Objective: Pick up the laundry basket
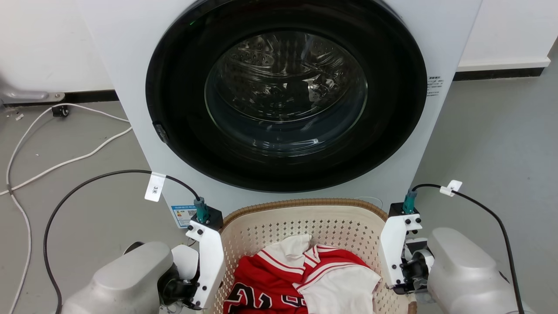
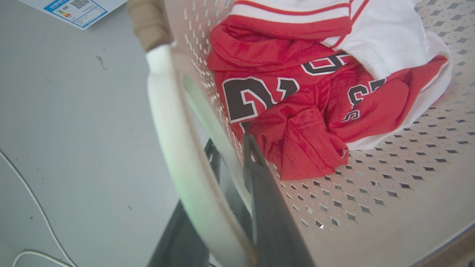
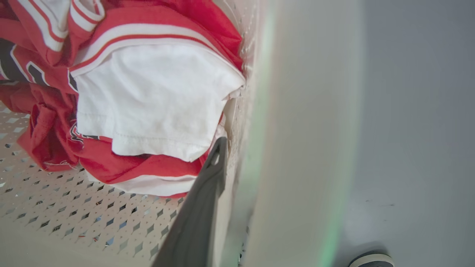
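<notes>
The head camera looks forward and down at the washing machine front and the basket below it. Each wrist camera sits very close against one basket wall, left and right, looking down inside. All three views share the red and white clothes.

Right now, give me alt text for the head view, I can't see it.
A cream laundry basket holding a red and white jersey sits before a white washing machine with its door closed. The robot's left arm and right arm flank the basket's sides.
</notes>
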You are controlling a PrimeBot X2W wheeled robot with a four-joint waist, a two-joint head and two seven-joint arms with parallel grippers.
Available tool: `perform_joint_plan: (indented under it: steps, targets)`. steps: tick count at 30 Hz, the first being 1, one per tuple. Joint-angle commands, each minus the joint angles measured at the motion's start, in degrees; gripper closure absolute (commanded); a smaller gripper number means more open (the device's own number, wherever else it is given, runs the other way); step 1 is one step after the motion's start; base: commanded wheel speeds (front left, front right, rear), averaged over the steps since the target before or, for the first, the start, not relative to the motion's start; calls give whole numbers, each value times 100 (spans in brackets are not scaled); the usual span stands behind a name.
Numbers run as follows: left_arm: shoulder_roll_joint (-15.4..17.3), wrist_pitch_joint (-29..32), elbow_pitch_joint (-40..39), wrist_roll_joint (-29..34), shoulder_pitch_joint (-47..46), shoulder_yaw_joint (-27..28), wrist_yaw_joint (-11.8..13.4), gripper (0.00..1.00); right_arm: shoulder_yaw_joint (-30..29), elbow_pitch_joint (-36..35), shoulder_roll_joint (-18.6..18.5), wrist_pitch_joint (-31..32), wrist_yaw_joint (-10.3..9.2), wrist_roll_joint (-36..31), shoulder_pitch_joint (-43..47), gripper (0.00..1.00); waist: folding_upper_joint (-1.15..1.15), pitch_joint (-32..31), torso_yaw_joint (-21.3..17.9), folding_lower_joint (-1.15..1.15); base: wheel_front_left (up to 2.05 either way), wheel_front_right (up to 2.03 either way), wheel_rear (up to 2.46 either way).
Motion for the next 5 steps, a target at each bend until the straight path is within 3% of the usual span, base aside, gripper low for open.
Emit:
perform_joint_plan:
  steps: [1,5]
  targets:
    - [-28,15,-57,52,-66,-14,-114,100,41,5,-60,-36,16,-20,-98,100,0,0,3,0,0,0,0]
    - [-28,13,-61,51,-69,-15,-114,100,61,13,-56,-61,16,-4,-113,100,0,1,7,0,0,0,0]
